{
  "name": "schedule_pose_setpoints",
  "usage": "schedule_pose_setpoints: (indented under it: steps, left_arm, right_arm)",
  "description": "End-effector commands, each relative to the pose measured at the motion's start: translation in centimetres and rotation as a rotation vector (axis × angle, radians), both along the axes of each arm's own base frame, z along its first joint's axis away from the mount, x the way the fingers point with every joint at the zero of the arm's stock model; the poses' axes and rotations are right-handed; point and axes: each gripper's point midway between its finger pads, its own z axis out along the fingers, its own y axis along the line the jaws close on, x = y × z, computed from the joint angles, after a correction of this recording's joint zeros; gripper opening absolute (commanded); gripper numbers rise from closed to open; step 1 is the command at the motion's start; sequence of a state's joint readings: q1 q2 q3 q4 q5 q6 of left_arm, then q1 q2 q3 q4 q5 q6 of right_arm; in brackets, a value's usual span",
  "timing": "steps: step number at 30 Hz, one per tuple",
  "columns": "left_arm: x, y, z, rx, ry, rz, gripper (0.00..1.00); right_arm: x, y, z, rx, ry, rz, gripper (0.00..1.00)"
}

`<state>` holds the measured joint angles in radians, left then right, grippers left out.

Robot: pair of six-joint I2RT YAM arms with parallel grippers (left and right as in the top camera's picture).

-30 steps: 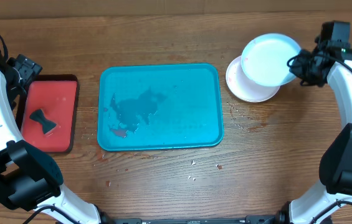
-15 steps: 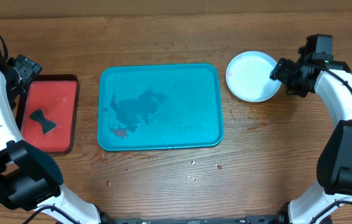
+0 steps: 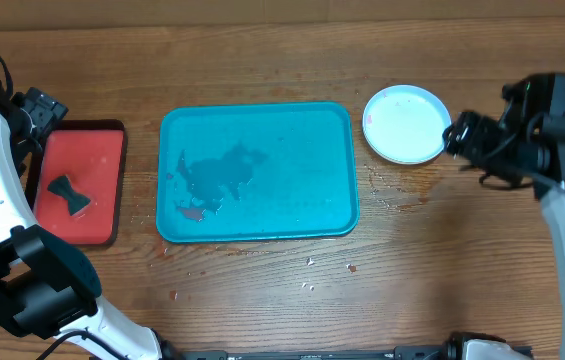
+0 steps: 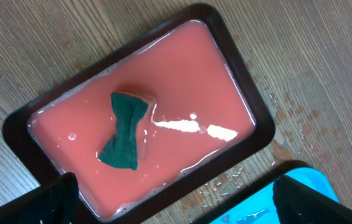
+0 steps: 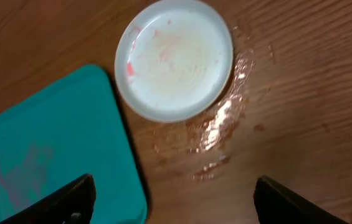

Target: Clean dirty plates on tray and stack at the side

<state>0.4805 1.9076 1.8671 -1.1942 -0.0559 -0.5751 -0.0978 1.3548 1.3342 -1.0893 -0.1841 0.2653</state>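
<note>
The teal tray (image 3: 257, 170) lies mid-table with wet reddish smears and no plate on it; its corner shows in the right wrist view (image 5: 51, 149). To its right a pale plate (image 3: 406, 123) with faint red smears (image 5: 174, 59) rests flat on another plate, which is hidden under it. My right gripper (image 3: 456, 134) hovers just right of that plate, open and empty (image 5: 176, 202). My left gripper (image 3: 44, 110) hangs open and empty (image 4: 179, 202) over the red tray at the far left.
A red tray with a dark rim (image 3: 112, 180) holds pink liquid and a green sponge (image 4: 124, 129). Water drops and crumbs spot the wood around the plate (image 5: 225, 118) and in front of the teal tray (image 3: 310, 262).
My right gripper lowered the pale plate onto the white plate beside the tray, opened, let go and rose. The left arm has not moved.
</note>
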Motion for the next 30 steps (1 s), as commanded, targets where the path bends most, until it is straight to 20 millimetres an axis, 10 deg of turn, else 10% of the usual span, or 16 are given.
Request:
schedule_pose_setpoints:
  steps: [1, 8, 30]
  left_arm:
    - [0.0, 0.2, 0.2, 0.0, -0.004, 0.004, 1.0]
    - [0.0, 0.2, 0.2, 0.0, -0.004, 0.004, 1.0]
    - [0.0, 0.2, 0.2, 0.0, -0.004, 0.004, 1.0]
  right_arm:
    - [-2.4, 1.9, -0.2, 0.001, -0.001, 0.074, 1.0]
    - [-5.8, 3.4, -1.0, 0.011, 0.096, 0.123, 1.0]
    - [-6.0, 3.4, -2.2, 0.007, 0.023, 0.123, 1.0]
